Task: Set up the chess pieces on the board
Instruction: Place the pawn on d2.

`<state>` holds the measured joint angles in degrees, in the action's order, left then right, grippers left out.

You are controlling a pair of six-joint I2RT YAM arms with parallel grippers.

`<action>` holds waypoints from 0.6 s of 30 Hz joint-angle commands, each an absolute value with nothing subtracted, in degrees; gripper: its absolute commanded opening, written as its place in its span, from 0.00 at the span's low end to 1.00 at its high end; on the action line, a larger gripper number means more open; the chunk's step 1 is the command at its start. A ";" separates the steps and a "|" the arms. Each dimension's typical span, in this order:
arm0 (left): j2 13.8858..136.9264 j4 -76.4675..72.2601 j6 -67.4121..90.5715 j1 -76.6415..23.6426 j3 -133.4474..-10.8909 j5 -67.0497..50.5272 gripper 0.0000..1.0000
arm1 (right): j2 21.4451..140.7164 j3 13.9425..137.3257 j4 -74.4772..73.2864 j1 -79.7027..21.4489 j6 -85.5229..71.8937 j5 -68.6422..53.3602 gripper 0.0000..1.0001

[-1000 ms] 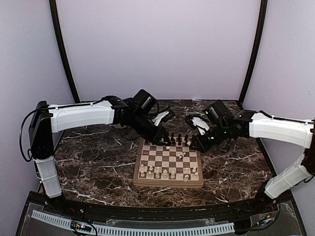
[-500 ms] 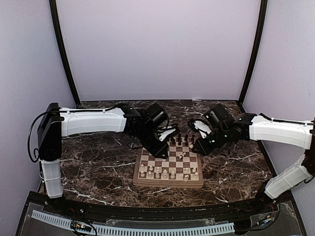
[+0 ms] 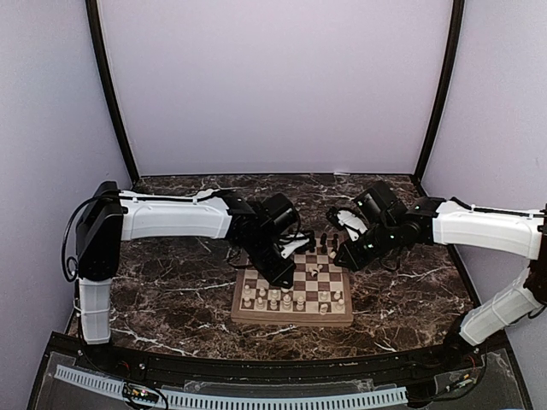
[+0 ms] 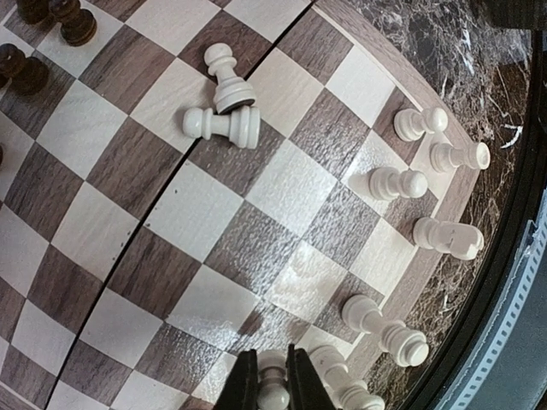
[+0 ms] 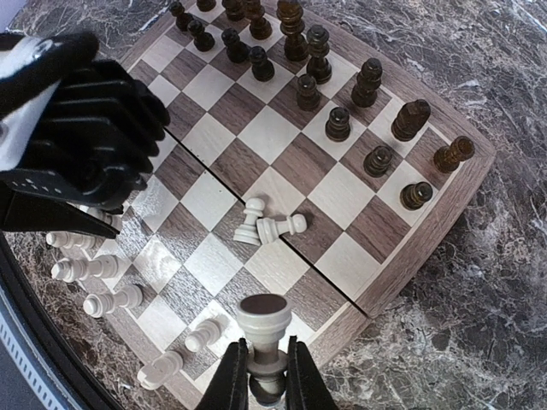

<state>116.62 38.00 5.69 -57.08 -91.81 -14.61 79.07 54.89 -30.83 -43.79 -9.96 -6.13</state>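
The board (image 3: 291, 319) lies mid-table. Dark chess pieces (image 3: 318, 243) stand along its far rows and white pieces (image 3: 295, 300) along its near rows. My left gripper (image 3: 285, 273) hovers over the board's left part, shut on a white pawn (image 4: 273, 386) just above the near rows. My right gripper (image 3: 340, 256) is above the board's far right corner, shut on a white piece (image 5: 263, 329) held with its base towards the camera. Two loose white pawns (image 5: 269, 224) lie mid-board, one fallen, one leaning on it; they also show in the left wrist view (image 4: 224, 102).
Dark pieces (image 5: 342, 94) fill the two far rows in the right wrist view. White pieces (image 4: 427, 184) stand along the near edge. The left arm's black wrist (image 5: 81, 128) hangs over the board's left side. Dark marble table (image 3: 162, 282) surrounds the board.
My left arm has moved nearer, from the board's far left corner to over its left-middle squares. My right gripper has barely shifted.
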 commanded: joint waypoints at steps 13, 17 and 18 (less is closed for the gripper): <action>118.52 38.82 5.68 -58.10 -93.10 -15.55 0.07 | 78.39 55.37 -30.49 -43.24 -10.12 -5.65 0.03; 118.73 38.95 5.84 -58.10 -93.06 -15.29 0.13 | 78.55 55.56 -30.50 -43.24 -10.11 -5.71 0.03; 118.73 38.96 5.92 -58.10 -93.07 -15.25 0.15 | 78.59 55.63 -30.42 -43.24 -10.11 -5.83 0.03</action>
